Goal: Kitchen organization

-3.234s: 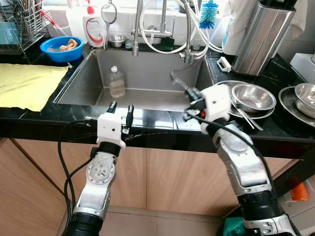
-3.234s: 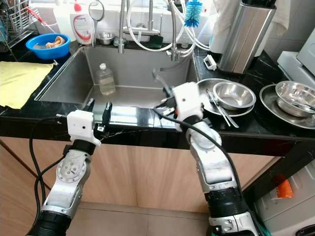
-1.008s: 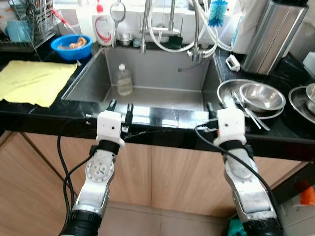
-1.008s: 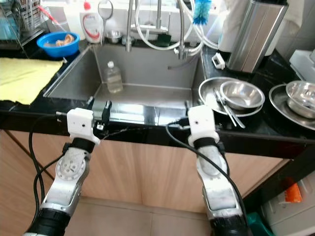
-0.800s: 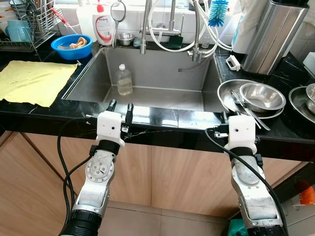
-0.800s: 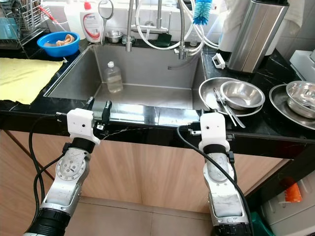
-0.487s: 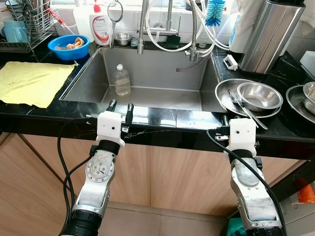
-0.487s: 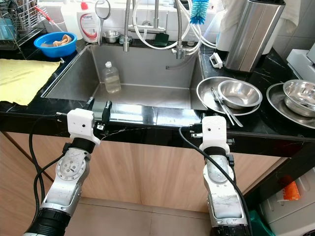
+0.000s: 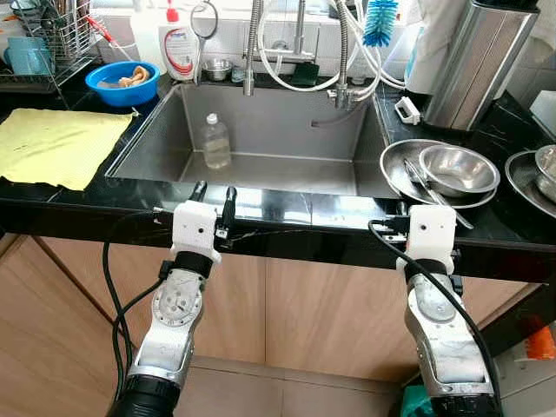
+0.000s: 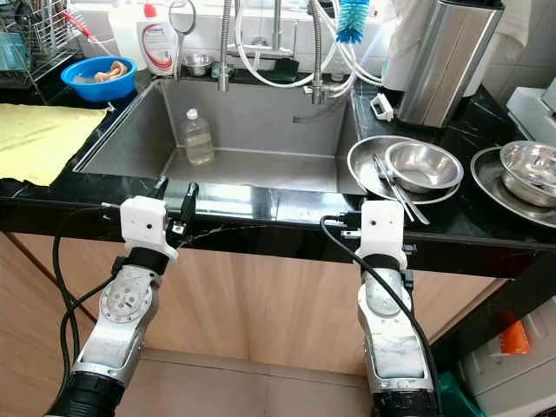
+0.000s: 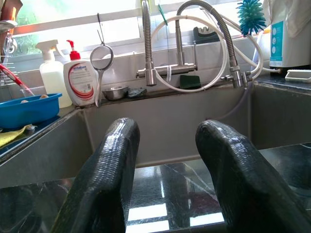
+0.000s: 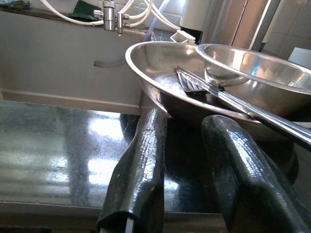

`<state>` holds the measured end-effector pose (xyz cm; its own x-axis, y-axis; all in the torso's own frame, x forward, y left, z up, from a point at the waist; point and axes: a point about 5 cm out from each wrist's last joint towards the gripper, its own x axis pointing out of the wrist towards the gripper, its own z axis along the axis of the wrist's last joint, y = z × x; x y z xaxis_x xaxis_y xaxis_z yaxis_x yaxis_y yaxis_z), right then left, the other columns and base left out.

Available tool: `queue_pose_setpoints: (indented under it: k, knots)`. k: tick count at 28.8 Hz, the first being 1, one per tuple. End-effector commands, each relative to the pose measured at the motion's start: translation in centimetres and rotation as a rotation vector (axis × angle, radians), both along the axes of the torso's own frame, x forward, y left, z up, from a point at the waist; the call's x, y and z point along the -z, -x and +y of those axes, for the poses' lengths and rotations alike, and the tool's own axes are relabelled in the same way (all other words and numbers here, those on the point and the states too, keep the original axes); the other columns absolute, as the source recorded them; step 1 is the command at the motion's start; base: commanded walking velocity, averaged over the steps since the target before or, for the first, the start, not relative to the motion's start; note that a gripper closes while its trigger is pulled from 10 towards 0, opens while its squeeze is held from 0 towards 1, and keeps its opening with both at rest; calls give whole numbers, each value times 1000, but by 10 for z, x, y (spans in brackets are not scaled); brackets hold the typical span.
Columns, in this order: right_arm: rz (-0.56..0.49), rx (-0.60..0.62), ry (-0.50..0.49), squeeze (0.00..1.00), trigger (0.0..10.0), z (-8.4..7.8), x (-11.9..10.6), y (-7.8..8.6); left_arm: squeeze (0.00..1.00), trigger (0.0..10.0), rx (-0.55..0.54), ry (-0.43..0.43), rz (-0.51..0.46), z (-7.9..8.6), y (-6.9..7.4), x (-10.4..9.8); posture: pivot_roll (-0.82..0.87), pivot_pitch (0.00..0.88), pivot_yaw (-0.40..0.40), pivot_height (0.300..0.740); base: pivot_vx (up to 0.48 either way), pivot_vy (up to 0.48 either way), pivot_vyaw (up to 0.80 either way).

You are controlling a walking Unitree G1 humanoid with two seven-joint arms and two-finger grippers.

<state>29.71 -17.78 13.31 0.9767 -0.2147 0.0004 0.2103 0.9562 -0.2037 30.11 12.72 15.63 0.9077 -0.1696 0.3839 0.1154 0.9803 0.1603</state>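
Note:
A clear plastic bottle (image 9: 215,142) stands upright in the steel sink (image 9: 287,174). To the right of the sink, a steel plate (image 9: 393,165) holds a steel bowl (image 9: 458,167) and a pair of tongs (image 9: 427,185). My left gripper (image 9: 215,189) is open and empty at the counter's front edge, in front of the sink; its wrist view looks across the basin between the fingers (image 11: 114,160). My right gripper (image 12: 187,121) is open and empty at the front edge too, just short of the steel plate (image 12: 160,68) and its tongs (image 12: 204,85).
A yellow cloth (image 9: 52,143) lies on the left counter near a blue bowl (image 9: 122,82), a dish rack (image 9: 43,35) and a soap bottle (image 9: 178,52). Faucets and hoses (image 9: 300,52) hang behind the sink. A steel canister (image 9: 478,56) and another steel bowl (image 9: 543,165) stand at right.
My right gripper has drawn back from over the sink and shifted right to the counter's front edge by the steel plate. The left arm has stayed put. The camera moved slightly.

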Motion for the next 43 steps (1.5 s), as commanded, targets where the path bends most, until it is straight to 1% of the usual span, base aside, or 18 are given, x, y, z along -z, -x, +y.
queue_pose_setpoints:
  k: [1,4,10,20,35,37,43]
  knots:
    - [4,10,-5,0,10000,0,-1,-2,0,10000,1,-9,-10,-1,1,-2,-139,0,-19,706,0,0,0]
    - [21,24,-7,0,10000,0,2,0,0,10000,-1,-13,-6,0,1,-1,-140,0,-19,706,0,0,0]
    - [15,31,-10,0,10000,-1,1,0,0,10000,-3,-13,-4,0,1,-1,-140,0,-19,706,0,0,0]
    - [-23,61,-10,0,10000,-3,-6,1,0,10000,1,-12,1,-1,1,1,-141,0,-22,706,0,0,0]
    - [-57,72,-16,0,10000,3,-12,4,0,10000,5,-23,5,-2,2,3,-140,0,-24,706,0,0,0]
    - [-69,58,-4,0,10000,7,-13,6,0,10000,7,-25,7,-2,2,3,-141,0,-24,706,0,0,0]
    - [-94,49,8,0,10000,9,-18,5,0,10000,9,-27,8,-3,3,4,-141,0,-25,706,0,0,0]
